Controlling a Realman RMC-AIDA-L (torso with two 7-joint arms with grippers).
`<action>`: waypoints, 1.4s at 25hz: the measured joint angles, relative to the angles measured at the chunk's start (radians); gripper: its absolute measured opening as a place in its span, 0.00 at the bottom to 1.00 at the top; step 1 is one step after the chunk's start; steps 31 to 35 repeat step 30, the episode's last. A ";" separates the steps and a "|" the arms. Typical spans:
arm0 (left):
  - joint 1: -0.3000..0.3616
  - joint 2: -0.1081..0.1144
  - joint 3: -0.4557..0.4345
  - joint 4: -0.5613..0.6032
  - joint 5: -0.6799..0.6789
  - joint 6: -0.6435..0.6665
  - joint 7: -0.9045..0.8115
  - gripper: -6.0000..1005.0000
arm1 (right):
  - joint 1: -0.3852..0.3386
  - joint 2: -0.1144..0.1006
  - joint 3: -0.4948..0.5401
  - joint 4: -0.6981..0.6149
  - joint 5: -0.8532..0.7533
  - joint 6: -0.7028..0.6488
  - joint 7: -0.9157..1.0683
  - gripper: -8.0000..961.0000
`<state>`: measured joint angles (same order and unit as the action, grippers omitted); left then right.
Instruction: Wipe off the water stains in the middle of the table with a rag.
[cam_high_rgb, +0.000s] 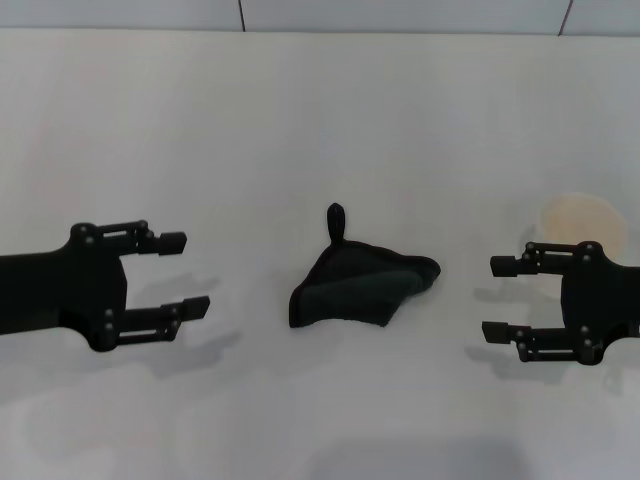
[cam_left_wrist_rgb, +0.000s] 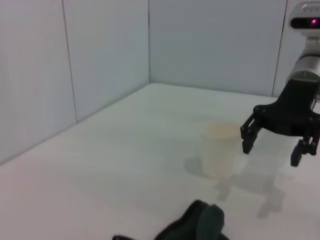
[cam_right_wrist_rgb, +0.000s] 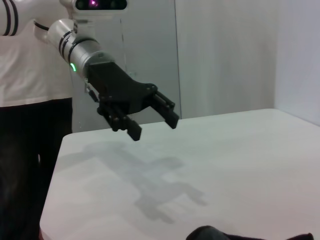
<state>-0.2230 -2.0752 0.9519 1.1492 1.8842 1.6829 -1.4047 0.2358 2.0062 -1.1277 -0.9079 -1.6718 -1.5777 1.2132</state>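
Head view: rag (cam_high_rgb: 358, 287) loop pointing away

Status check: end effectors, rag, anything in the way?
Left end effector open, right end effector open, both hovering either side. Dark rag crumpled mid-table, untouched. Pale cup beside right end effector; no stain visible.

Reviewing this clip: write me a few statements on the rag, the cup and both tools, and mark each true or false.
1. The crumpled dark cloth rag lies on the white matte table between the two tools. True.
2. The left tool grips the rag. False: it hovers open, apart from it.
3. A pale translucent cup stands near the right tool. True.
4. The right tool is shut. False: its fingers are spread.
5. The rag covers the cup. False: they are apart.
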 joint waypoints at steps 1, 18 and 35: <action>0.000 0.001 -0.001 -0.001 0.015 0.001 -0.003 0.73 | -0.001 0.000 0.001 0.002 -0.004 0.003 -0.001 0.74; -0.007 0.002 -0.005 0.000 0.083 0.004 -0.029 0.73 | -0.013 -0.003 0.037 0.006 -0.052 0.002 0.003 0.74; -0.012 0.001 0.000 0.000 0.095 -0.003 -0.028 0.73 | -0.013 -0.002 0.037 0.004 -0.047 0.005 -0.001 0.74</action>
